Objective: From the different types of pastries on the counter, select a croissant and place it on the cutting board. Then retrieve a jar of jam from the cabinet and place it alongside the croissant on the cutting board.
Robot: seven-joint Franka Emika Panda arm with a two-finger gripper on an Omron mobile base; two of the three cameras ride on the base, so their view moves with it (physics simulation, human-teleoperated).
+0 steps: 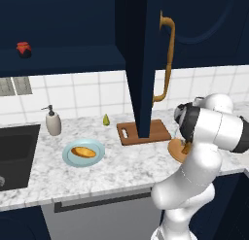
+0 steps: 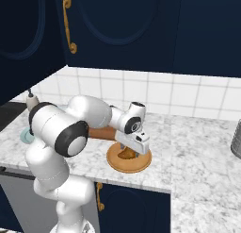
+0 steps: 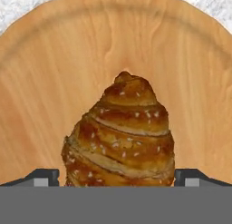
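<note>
Hand view: the croissant (image 3: 121, 136) lies on the round wooden plate (image 3: 41, 82), directly between the spread fingertips (image 3: 43, 177) of the gripper (image 3: 117, 177). Neither tip visibly touches it. Closing should wait until the tips sit low on both flanks, centred, to avoid tipping it.

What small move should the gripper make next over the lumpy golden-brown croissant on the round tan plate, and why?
Probably close the gripper. The hand view shows its dark fingertips apart on either side of the lumpy golden-brown croissant, which lies on the round tan wooden plate, not on the reddish-brown cutting board.
</note>
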